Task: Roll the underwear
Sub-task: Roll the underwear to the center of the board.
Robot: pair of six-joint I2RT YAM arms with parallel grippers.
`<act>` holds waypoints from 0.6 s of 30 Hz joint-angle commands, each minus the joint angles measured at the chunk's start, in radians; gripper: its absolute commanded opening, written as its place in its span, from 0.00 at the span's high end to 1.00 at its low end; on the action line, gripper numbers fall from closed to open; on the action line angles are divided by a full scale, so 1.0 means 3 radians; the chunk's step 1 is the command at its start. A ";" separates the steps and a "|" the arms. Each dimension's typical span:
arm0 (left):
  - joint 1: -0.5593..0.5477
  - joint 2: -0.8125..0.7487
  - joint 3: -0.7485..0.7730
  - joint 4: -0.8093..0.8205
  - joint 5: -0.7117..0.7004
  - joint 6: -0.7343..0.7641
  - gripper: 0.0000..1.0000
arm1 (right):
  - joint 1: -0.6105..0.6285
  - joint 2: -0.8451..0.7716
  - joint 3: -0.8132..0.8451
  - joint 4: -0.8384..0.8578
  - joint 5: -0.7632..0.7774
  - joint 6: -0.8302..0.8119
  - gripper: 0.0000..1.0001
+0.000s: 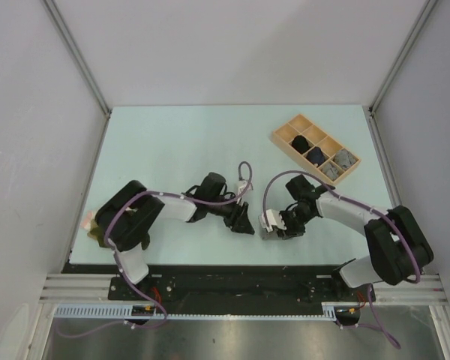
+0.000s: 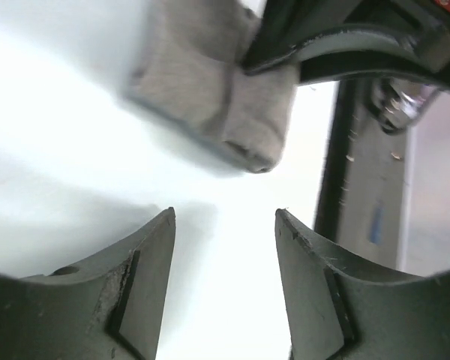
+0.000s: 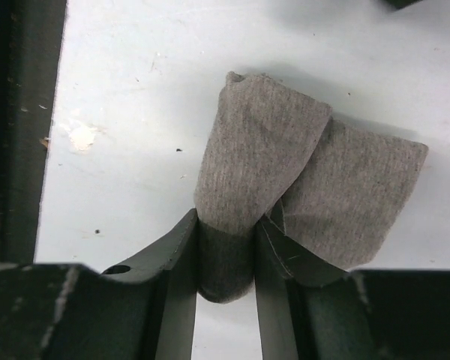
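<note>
Right gripper (image 3: 225,225): jaws drawn in on a fold of the grey underwear (image 3: 285,165), with the cloth pinched between them. The rest of the garment is doubled over itself and lies on the table (image 1: 172,142) close to the near edge, right of middle.

Left gripper (image 2: 225,217): jaws parted with nothing between them, tips just beside the same garment.

Wooden tray (image 1: 286,126), far right corner of the table, divided into compartments. It holds a black bundle (image 1: 298,142), a navy bundle (image 1: 316,155), a grey bundle (image 1: 346,158) and a second grey bundle (image 1: 329,171), each in its own compartment.

Left edge of the table, near corner: a small heap of pink and olive cloth (image 1: 92,225), partly hidden by the left arm.
</note>
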 commanded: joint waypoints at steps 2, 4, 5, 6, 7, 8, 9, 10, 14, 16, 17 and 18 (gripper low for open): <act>0.0029 -0.0545 -0.0541 0.0902 -0.0552 0.0155 0.38 | -0.0188 0.0431 0.0431 -0.0817 -0.0419 -0.0119 0.73; -0.0002 -0.0748 -0.0812 0.1219 -0.0593 0.0313 0.38 | -0.0224 0.0625 0.0534 -0.1098 -0.0597 -0.0191 0.73; -0.0063 -0.0811 -0.0905 0.1342 -0.0659 0.0395 0.37 | -0.0250 0.0687 0.0585 -0.1170 -0.0644 -0.0222 0.73; -0.0104 -0.0882 -0.0997 0.1444 -0.0685 0.0492 0.37 | -0.0260 0.0759 0.0662 -0.1307 -0.0685 -0.0252 0.73; -0.0150 -0.0933 -0.1135 0.1602 -0.0710 0.0670 0.37 | -0.0270 0.0825 0.0708 -0.1375 -0.0736 -0.0278 0.73; -0.0236 -0.1010 -0.1187 0.1655 -0.0766 0.0702 0.37 | -0.0301 0.0957 0.0744 -0.1431 -0.0762 -0.0288 0.73; -0.0278 -0.1041 -0.1228 0.1691 -0.0807 0.0824 0.37 | -0.0331 0.1014 0.0810 -0.1533 -0.0787 -0.0329 0.73; -0.0324 -0.1067 -0.1279 0.1752 -0.0853 0.0962 0.37 | -0.0352 0.1071 0.0841 -0.1584 -0.0828 -0.0350 0.73; -0.0676 -0.1179 -0.1218 0.1589 -0.1094 0.1402 0.36 | -0.0485 0.1347 0.1005 -0.1840 -0.0920 -0.0396 0.73; -0.0855 -0.1144 -0.1020 0.1385 -0.1273 0.1677 0.36 | -0.0556 0.1460 0.1071 -0.1881 -0.0971 -0.0421 0.72; -0.0907 -0.1113 -0.0943 0.1156 -0.1329 0.1760 0.36 | -0.0577 0.1490 0.1082 -0.1912 -0.0977 -0.0421 0.73; -0.0953 -0.1027 -0.0866 0.1063 -0.1436 0.1842 0.36 | -0.0602 0.1551 0.1092 -0.1917 -0.0982 -0.0421 0.72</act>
